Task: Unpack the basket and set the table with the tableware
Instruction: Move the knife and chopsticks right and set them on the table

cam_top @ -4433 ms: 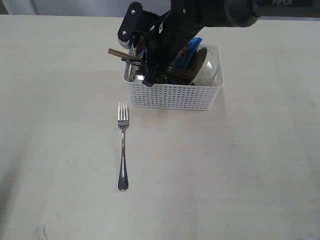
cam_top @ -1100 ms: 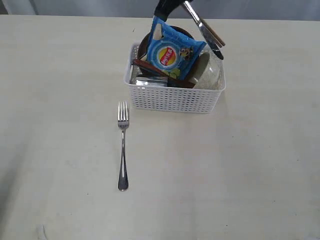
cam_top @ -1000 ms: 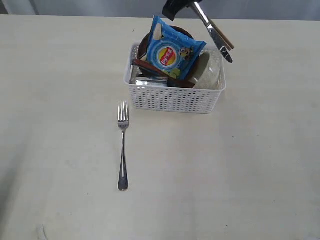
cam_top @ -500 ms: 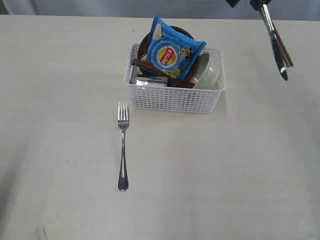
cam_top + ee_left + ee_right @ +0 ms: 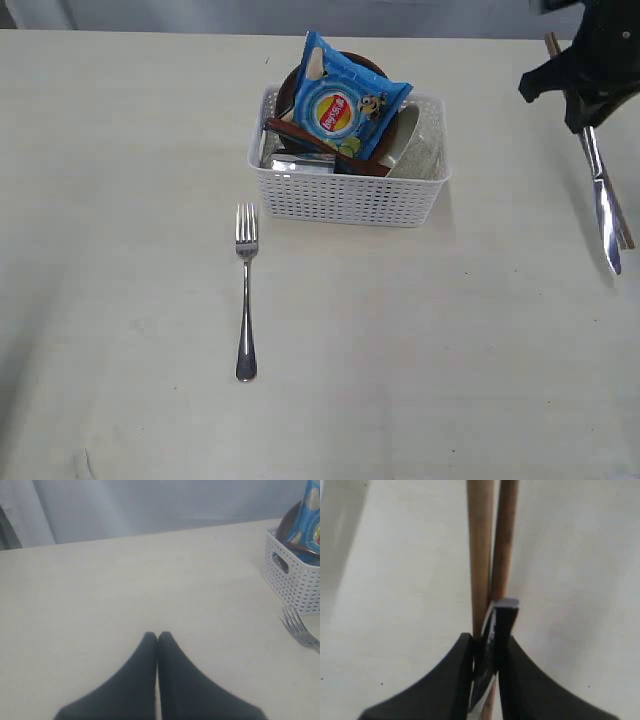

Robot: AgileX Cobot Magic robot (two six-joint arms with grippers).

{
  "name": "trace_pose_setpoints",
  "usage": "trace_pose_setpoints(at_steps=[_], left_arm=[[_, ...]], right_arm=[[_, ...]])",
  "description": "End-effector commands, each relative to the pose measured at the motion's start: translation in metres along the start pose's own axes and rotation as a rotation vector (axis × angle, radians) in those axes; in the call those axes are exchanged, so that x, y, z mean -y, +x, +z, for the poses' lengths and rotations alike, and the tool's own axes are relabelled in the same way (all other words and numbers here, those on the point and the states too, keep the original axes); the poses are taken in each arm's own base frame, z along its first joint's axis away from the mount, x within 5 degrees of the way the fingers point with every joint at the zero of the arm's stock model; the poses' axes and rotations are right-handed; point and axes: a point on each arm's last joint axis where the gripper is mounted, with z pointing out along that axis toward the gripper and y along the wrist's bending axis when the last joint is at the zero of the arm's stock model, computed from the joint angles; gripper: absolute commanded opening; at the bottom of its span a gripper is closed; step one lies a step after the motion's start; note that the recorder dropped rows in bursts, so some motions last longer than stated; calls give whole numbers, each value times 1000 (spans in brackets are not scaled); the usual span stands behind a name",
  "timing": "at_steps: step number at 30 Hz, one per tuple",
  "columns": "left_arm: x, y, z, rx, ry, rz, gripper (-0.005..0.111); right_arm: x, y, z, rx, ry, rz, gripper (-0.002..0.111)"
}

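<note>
Tableware, part laid: the fork (image 5: 246,300) lies nearest on the counter (image 5: 400,380), and the basket (image 5: 345,198) behind it is part full. At far right, your right jaws pinch knife (image 5: 603,205) and chopsticks (image 5: 481,555) together aloft. Your left jaws are pressed together, empty. Lower gently, lay both flat parallel to the fork, then release.

The table (image 5: 120,120) is a broad, pale beige top with small dark specks, running from the near edge to a grey backdrop at the far side. Two things lie directly on it. The basket (image 5: 345,197), white with perforated sides, stands far of the middle and slightly right. The fork (image 5: 246,300) lies flat, near and left of the basket's near-left corner, close to it but apart. Its tines point far and its handle points near.
</note>
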Motion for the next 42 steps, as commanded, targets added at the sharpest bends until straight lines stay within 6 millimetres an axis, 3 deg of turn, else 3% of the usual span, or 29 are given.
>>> trace_pose_setpoints(at_steps=[1,11,17,30,32,35,38,42], left_arm=[[0,0,0,4,-3,0,0],[0,0,0,4,-2,-2,0],[0,0,0,4,-2,-2,0],[0,0,0,4,0,-8,0],[0,0,0,4,0,-8,0],[0,0,0,4,0,-8,0],[0,0,0,4,0,-8,0],[0,0,0,4,0,-8,0]], right_arm=[[6,0,22,-62,-18,26,-1],[-2,-4,90,-198,-66,13,-1],[-5,-6,115,-209,-72,5,-1],[-6,-7,128,-211,-72,43,0],[-7,-7,128,-214,-81,49,8],[-8,-7,128,-213,-96,61,30],[-8,-7,128,-213,-96,61,45],[-7,-8,122,-199,-94,63,41]])
